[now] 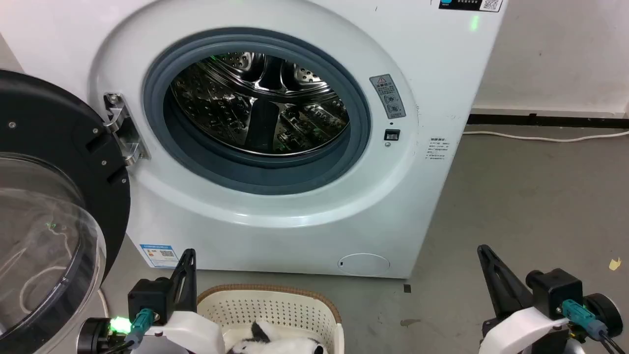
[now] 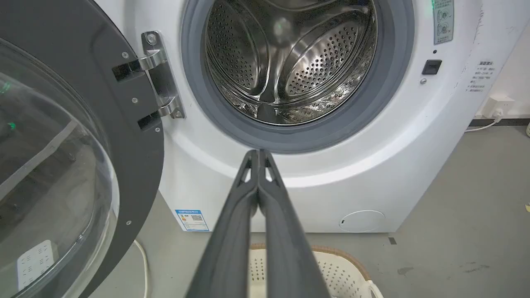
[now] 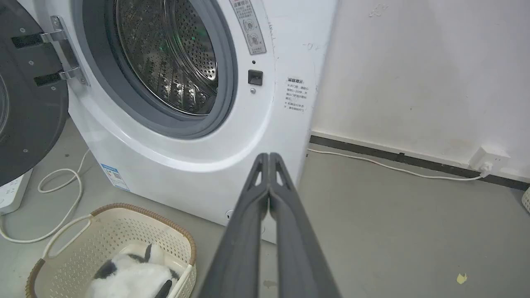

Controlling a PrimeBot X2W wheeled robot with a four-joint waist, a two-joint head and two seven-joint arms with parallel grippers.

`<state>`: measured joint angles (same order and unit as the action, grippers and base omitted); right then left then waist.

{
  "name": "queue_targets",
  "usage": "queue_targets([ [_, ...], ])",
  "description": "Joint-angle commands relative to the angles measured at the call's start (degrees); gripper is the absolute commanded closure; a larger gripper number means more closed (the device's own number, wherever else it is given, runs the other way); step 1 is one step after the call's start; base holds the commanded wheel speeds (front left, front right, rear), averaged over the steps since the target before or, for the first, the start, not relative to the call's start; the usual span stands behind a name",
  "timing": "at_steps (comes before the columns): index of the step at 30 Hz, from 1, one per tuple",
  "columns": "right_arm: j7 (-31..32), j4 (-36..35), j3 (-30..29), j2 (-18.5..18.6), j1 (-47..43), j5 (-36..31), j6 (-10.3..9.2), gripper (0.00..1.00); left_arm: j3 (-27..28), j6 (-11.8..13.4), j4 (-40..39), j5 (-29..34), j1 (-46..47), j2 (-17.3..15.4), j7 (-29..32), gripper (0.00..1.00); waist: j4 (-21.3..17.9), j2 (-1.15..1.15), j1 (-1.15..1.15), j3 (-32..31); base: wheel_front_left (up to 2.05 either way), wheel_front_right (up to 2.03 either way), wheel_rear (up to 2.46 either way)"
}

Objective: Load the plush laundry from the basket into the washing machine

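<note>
The white washing machine (image 1: 432, 98) stands ahead with its door (image 1: 54, 206) swung open to the left, showing the grey seal and the steel drum (image 1: 260, 103). On the floor before it sits the cream basket (image 1: 275, 305) with a brown rim, and the black-and-white plush laundry (image 1: 275, 344) lies inside it, also seen in the right wrist view as plush (image 3: 132, 277) in the basket (image 3: 83, 244). My left gripper (image 1: 189, 253) is shut and holds nothing, just left of the basket. My right gripper (image 1: 484, 250) is shut and holds nothing, off to the right above bare floor.
A white cable (image 3: 393, 167) runs along the wall base to a socket (image 3: 488, 159) at the right. Another cable loop (image 3: 58, 182) and a power strip (image 3: 12, 194) lie on the floor left of the machine. The grey floor (image 1: 530, 206) stretches open to the right.
</note>
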<state>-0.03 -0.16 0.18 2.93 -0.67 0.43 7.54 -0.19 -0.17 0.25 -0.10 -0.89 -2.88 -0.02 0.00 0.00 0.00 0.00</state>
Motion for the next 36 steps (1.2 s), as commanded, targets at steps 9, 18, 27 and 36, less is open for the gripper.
queue_targets([
  [9, 0.03, 0.16, -0.18, -0.05, 0.67, -0.43, -0.05, 1.0, 0.19, 0.17, -0.25, 0.1, 0.89, 0.01, 0.02, 1.0, 0.0, 0.0, 0.0, 0.0, 0.0, 0.0, 0.0],
  [18, 0.03, 0.16, -0.18, -0.05, 0.67, -0.43, -0.05, 1.0, 0.19, 0.17, -0.25, 0.1, 0.89, 0.01, 0.02, 1.0, 0.0, 0.0, 0.0, 0.0, 0.0, 0.0, 0.0],
  [27, 0.03, 0.16, -0.18, -0.05, 0.67, -0.43, -0.05, 1.0, 0.19, 0.17, -0.25, 0.1, 0.89, 0.01, 0.02, 1.0, 0.0, 0.0, 0.0, 0.0, 0.0, 0.0, 0.0],
  [36, 0.0, 0.0, 0.01, 0.0, 0.0, 0.0, 0.0, 0.0, -0.01, 0.0, 0.0, 0.0, -0.01, 0.0, 0.0, 0.0, 0.0, 0.0, 0.0, 0.0, 0.0, 0.0, 0.0],
])
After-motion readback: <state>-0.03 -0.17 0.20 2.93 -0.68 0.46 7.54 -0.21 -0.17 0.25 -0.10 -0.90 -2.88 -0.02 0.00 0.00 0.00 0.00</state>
